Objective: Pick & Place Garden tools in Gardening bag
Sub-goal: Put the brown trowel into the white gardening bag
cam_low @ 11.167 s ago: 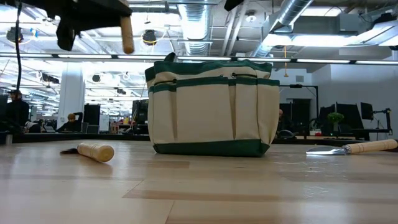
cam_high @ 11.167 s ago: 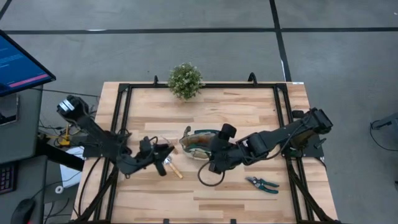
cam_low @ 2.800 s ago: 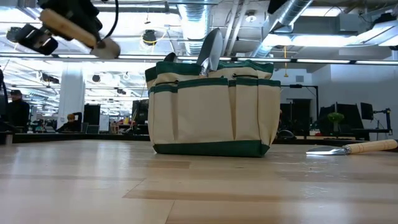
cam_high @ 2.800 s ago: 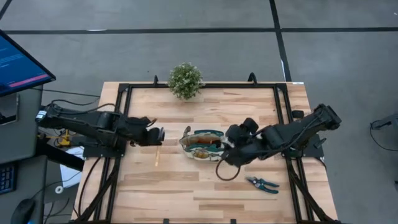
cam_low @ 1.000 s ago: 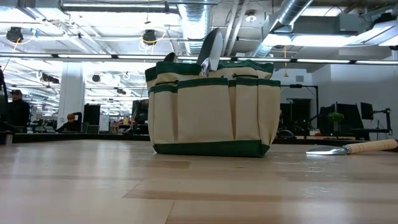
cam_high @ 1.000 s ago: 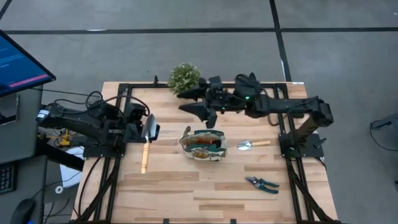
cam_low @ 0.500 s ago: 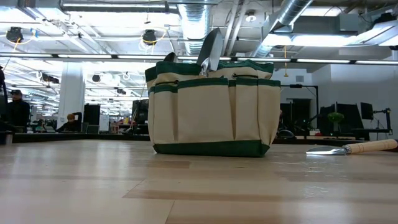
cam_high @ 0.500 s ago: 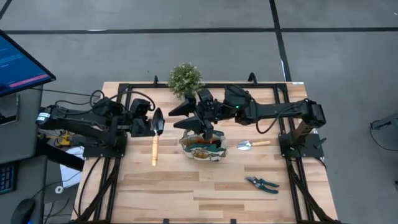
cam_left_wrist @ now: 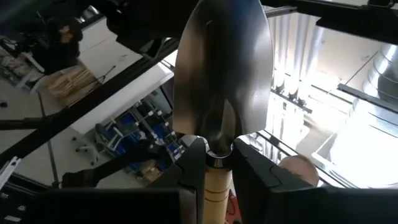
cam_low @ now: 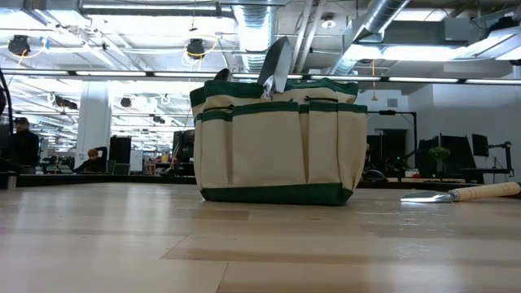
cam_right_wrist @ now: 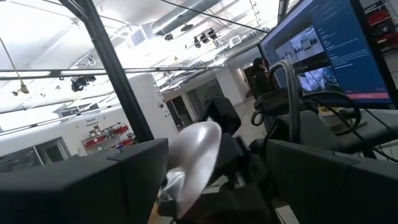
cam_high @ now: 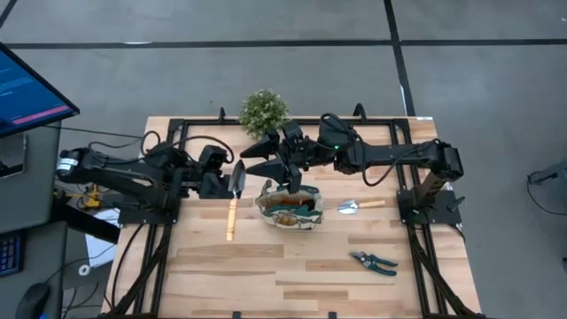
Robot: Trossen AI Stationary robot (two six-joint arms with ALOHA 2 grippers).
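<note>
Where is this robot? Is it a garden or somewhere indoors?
Indoors, probably a robotics lab or workshop. The low view shows ceiling ducts and strip lights, a computer screen stands beside the wooden table, and the floor is bare grey concrete.

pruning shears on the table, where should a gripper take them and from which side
Judging from the high view, the pruning shears lie flat and alone on the bare table, blades toward the bag side, teal handles pointing away. Best to come straight down and close the jaws across both handles near the pivot, where the pair is narrowest. The right gripper is nearer.
</note>
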